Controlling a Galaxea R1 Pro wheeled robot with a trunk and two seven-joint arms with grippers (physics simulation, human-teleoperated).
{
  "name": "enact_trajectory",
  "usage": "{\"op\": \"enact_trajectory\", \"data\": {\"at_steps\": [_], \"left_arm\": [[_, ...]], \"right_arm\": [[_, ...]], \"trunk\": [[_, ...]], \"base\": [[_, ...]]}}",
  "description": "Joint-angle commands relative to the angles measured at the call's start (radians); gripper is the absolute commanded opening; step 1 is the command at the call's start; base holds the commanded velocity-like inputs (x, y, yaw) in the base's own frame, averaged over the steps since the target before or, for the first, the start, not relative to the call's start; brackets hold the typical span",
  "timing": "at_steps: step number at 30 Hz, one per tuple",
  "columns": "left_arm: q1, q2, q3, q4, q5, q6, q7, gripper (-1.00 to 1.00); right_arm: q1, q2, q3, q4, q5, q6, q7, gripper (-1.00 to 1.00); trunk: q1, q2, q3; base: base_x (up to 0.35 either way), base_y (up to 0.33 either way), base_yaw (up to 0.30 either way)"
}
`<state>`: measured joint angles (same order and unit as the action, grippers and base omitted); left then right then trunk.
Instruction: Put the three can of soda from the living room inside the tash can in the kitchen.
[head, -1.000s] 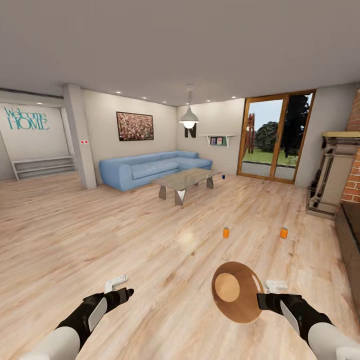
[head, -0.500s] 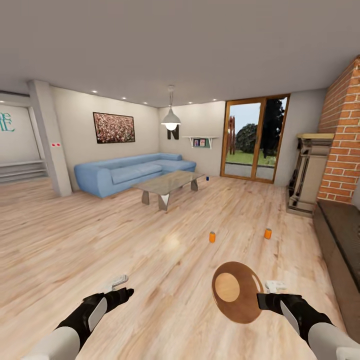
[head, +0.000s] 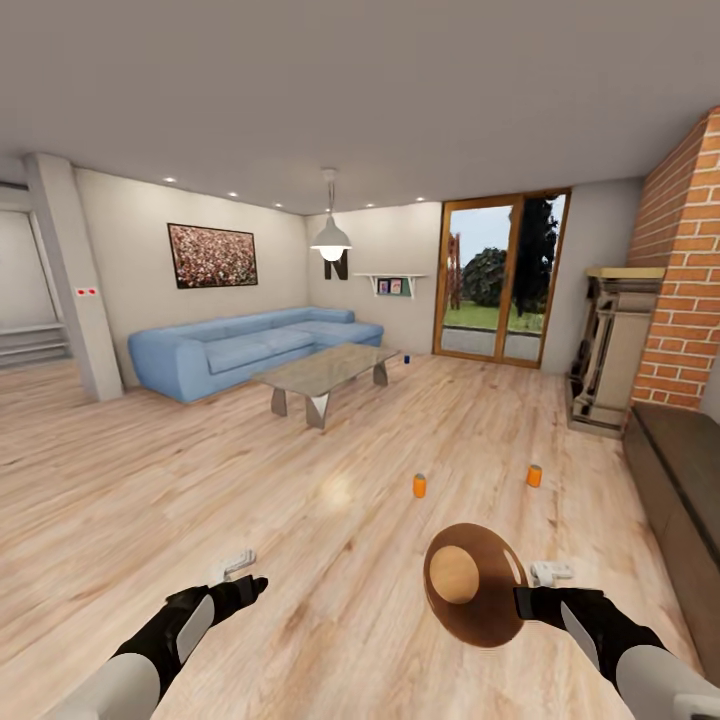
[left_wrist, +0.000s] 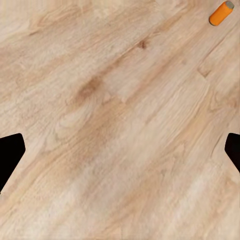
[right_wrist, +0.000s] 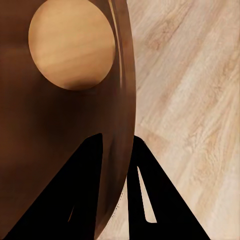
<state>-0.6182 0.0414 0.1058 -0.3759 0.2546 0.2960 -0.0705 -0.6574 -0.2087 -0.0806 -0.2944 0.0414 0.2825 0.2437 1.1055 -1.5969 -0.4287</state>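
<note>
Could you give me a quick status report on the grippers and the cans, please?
Right gripper shut on bucket rim. Left gripper open. Two orange cans upright on floor ahead, blue can past coffee table. No obstacles before the orange cans.

Living room furnishings beyond the jaws

Well ahead of the jaws, a blue corner sofa (head: 250, 350) sits behind a glass coffee table (head: 325, 372); a framed picture (head: 211, 255) hangs on the wall above, and a pendant lamp (head: 330, 237) hangs farther on. Ahead and right stand a wood-framed glass door (head: 495, 277), a brick fireplace (head: 685, 300) and its dark hearth (head: 680, 465); a pillar (head: 68, 275) stands far left.
</note>
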Motion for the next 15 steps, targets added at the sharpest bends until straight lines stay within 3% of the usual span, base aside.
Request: {"op": "enact_trajectory", "data": {"at_steps": [1, 15], "left_arm": [[0.0, 0.0, 0.0, 0.0, 0.0, 0.0, 0.0, 1.0], [0.0, 0.0, 0.0, 0.0, 0.0, -0.001, 0.0, 1.0]], "right_arm": [[-0.001, 0.0, -0.007, -0.002, -0.011, 0.0, 0.005, -1.0], [-0.001, 0.005, -0.007, -0.002, -0.01, 0.0, 0.005, -1.0]], "trunk": [[0.0, 0.0, 0.0], [0.0, 0.0, 0.0]], "base": [[0.323, 0.06, -0.001], [0.323, 0.028, 0.0]]}}
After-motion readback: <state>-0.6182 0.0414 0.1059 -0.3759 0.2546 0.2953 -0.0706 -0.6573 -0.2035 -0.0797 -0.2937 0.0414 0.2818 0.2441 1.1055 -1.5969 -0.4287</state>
